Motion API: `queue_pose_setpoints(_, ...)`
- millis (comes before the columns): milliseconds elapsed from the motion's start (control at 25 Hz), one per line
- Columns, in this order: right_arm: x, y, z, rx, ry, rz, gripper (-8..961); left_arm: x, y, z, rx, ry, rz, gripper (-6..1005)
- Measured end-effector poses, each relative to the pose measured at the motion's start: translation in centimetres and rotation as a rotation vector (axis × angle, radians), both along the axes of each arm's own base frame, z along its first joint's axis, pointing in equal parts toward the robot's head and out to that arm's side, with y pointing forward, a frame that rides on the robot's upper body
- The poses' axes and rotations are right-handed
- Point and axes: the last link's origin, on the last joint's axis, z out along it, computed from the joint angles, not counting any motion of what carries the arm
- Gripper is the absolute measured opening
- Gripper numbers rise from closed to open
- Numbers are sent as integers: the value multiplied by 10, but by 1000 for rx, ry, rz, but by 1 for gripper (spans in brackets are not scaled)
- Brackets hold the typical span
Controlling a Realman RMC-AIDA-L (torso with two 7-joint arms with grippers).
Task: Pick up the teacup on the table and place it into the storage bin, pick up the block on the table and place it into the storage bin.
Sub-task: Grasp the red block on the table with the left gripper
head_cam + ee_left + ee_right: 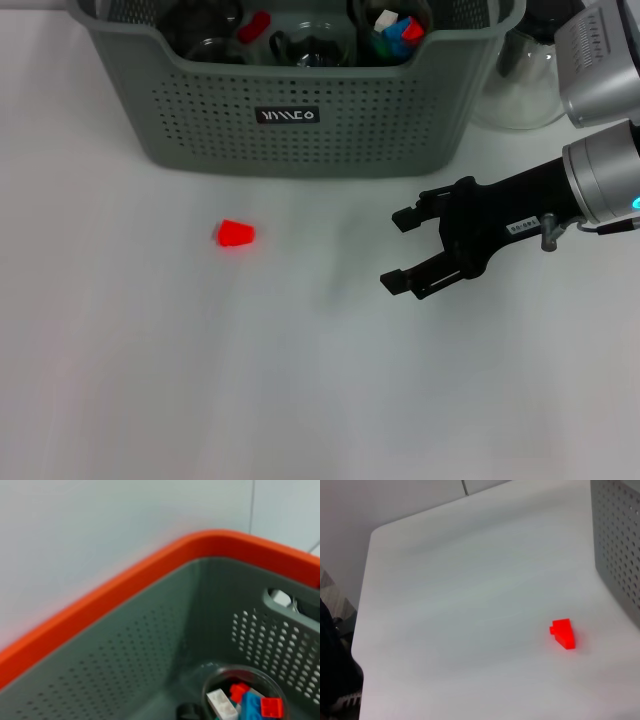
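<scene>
The right gripper [405,250] hovers over the table [150,380] with fingers spread and empty, well right of the red block [235,234]. The storage bin [300,130] stands behind both.

**What stays hidden or cut off**

The storage bin [300,120] is cut by the top edge of the head view, so its back wall and part of its contents do not show. The dark glass items inside it are hard to tell apart. The left gripper appears in no view. The right arm runs out past the right edge.
</scene>
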Motion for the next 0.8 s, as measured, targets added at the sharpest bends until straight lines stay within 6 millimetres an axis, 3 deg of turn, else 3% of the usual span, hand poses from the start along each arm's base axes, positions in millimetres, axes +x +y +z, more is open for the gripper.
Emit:
queue_pose_setpoints(120,1,0,0,0,0,0,948,1,-2,15,27,-23,-6,412)
queue_pose_setpoints(280,1,-1,0,0,0,1,948,16,-17,56,77,-113,-41,547)
queue_pose_setpoints(360,1,0,0,1,-1,1,948,25,-34,82,90,-192,-84,614)
queue_pose_setpoints(440,1,0,1,1,-1,0,948,34,-62,104,56,-269,-167,708)
queue_pose_setpoints(560,1,0,1,2,-2,0,948,39,-107,122,-19,-303,-313,849)
queue_pose_setpoints(600,1,0,1,2,-2,0,948,38,-124,126,-57,-296,-359,852)
queue_pose_setpoints(800,1,1,2,8,0,-3,948,20,-179,114,-273,-177,-409,866)
